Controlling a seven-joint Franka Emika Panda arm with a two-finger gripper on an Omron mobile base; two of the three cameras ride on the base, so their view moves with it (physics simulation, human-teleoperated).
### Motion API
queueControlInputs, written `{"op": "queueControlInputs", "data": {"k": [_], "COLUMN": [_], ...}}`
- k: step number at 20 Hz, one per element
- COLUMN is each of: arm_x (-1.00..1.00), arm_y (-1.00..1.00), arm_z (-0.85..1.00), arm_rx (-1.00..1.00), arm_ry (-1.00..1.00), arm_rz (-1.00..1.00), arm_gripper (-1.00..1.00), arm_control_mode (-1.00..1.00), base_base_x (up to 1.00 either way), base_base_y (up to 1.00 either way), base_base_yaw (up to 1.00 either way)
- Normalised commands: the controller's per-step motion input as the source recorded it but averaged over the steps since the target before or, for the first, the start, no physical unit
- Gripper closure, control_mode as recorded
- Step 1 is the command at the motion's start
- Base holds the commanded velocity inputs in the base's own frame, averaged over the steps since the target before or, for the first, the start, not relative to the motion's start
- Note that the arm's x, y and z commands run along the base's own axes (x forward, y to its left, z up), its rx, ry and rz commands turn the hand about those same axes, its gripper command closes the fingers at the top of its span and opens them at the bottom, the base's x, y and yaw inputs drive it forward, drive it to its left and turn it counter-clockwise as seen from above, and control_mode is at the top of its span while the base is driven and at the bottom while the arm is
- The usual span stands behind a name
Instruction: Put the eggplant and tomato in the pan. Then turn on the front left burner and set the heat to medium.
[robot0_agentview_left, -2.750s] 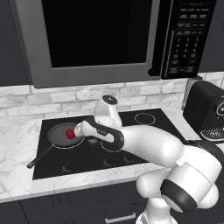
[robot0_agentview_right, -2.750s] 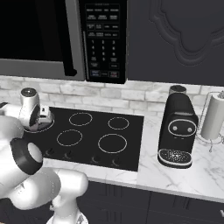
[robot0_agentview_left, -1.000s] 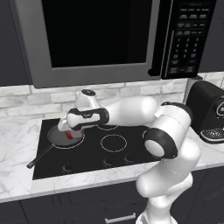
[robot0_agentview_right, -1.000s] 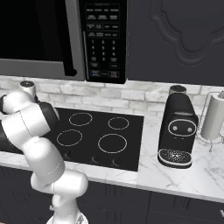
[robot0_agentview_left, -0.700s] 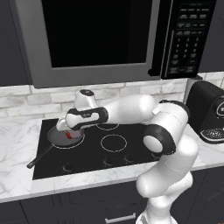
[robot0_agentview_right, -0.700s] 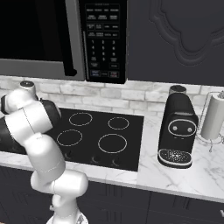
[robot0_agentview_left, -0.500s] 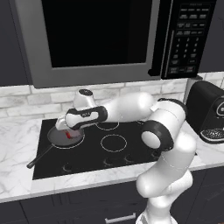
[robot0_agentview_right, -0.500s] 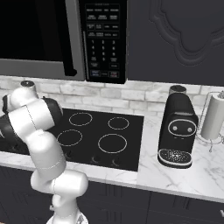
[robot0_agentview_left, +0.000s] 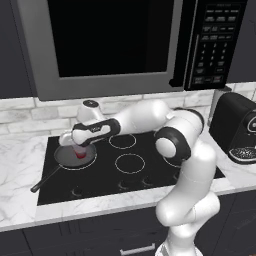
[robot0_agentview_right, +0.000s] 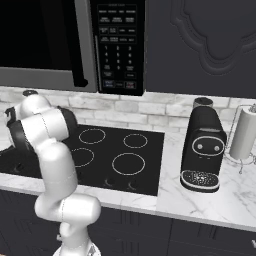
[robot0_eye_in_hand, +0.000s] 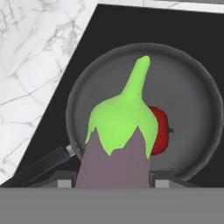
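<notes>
Two vegetables sit over one pan (robot0_eye_in_hand: 192, 87) at this moment: the tomato (robot0_eye_in_hand: 158, 130) lies inside the dark grey pan, and the eggplant (robot0_eye_in_hand: 118, 148) hangs above it in the gripper (robot0_agentview_left: 79, 148). In the hand view the eggplant stands close to the camera between the two finger tips, its green cap and stem pointing away over the pan, the cap partly covering the tomato behind it. The fingers (robot0_eye_in_hand: 162, 183) are partly apart and closed against the eggplant's sides, so the grip is on the eggplant. From the left base view the white arm reaches across the black cooktop (robot0_agentview_left: 150, 170) to the pan (robot0_agentview_left: 65, 159), which rests on the left part of the glass over the front left burner (robot0_agentview_left: 90, 161), its thin black handle (robot0_agentview_left: 46, 179) running toward the front left edge. A spot of red, the tomato (robot0_agentview_left: 80, 155), shows in the pan just under the gripper. White marble counter (robot0_eye_in_hand: 30, 65) lies to the left of the cooktop. A microwave (robot0_agentview_left: 115, 45) hangs above the cooktop, and a black coffee machine (robot0_agentview_right: 204, 148) stands on the counter to the right, with a roll of paper towels (robot0_agentview_right: 245, 133) beside it.
</notes>
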Motion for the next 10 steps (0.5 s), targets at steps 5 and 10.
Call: {"op": "queueControlInputs", "data": {"k": [5,10], "arm_x": [0.11,0.14], "arm_y": [0.18,0.1], "arm_z": [-0.02,-0.19], "arm_rx": [-0.02,-0.03], "arm_ry": [0.0,0.0], "arm_rz": [0.0,0.0], "arm_gripper": [1.0,1.0], "arm_control_mode": [-1.0,-1.0], "base_base_x": [0.0,0.0], "base_base_y": [0.0,0.0], "base_base_yaw": [0.0,0.0]}}
